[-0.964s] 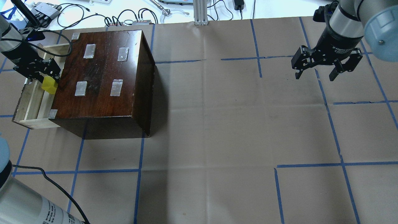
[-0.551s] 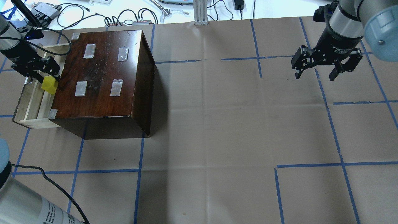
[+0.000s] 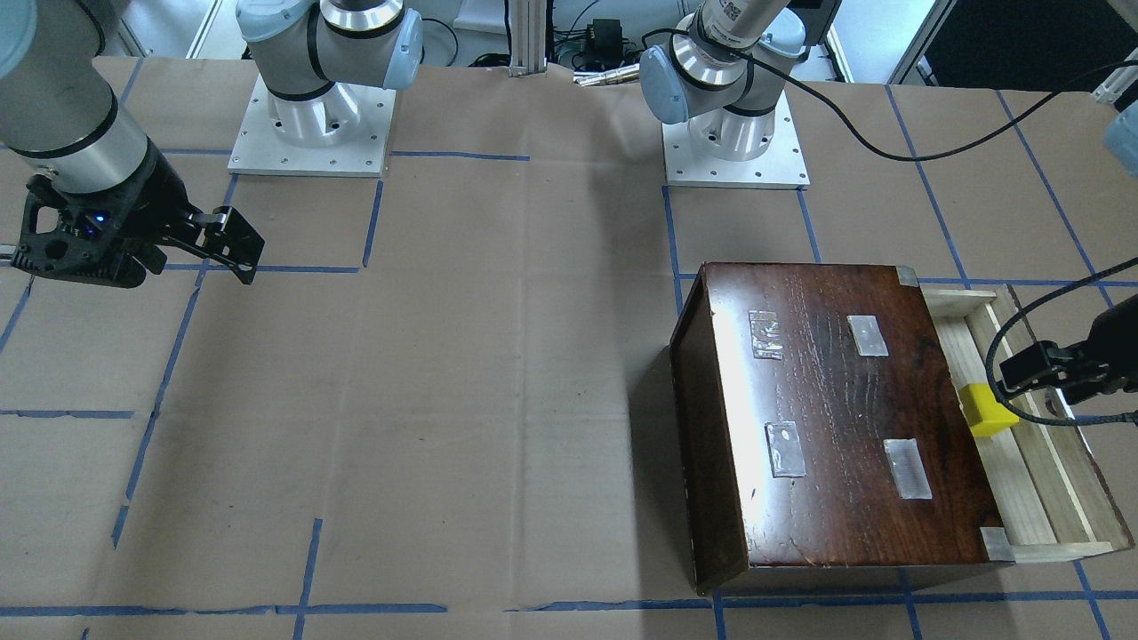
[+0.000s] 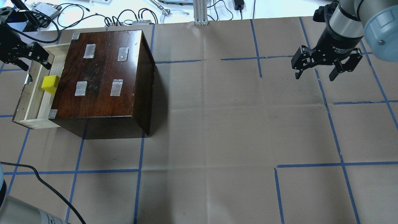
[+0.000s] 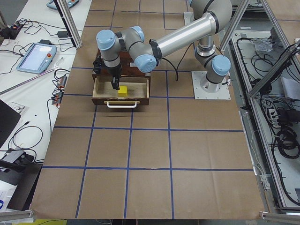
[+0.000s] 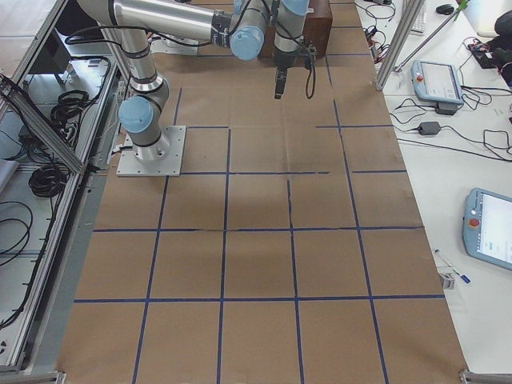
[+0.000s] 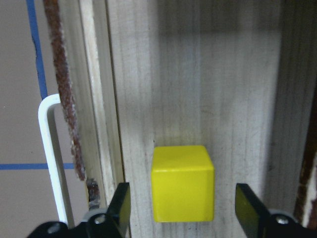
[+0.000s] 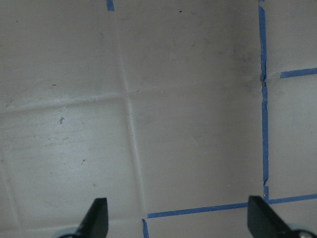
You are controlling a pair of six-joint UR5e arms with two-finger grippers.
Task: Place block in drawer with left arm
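The yellow block (image 4: 50, 84) rests on the floor of the open pale-wood drawer (image 4: 31, 102), close to the dark-brown box (image 4: 102, 74). It also shows in the front view (image 3: 989, 412) and the left wrist view (image 7: 182, 182). My left gripper (image 4: 32, 63) is open and empty. It hangs above the drawer, apart from the block, and its fingers (image 7: 121, 206) stand wide on either side of the block from above. My right gripper (image 4: 315, 76) is open and empty over bare paper at the far right.
The drawer has a white wire handle (image 7: 49, 158) on its front. A black cable (image 4: 40, 180) trails from my left arm over the table. Blue tape lines cross the brown paper (image 4: 233, 124). Cables and devices lie beyond the far edge (image 4: 124, 15).
My left gripper, which was down around the block, has lifted up and drawn back from it. The block stays in the drawer. The right arm has not moved.
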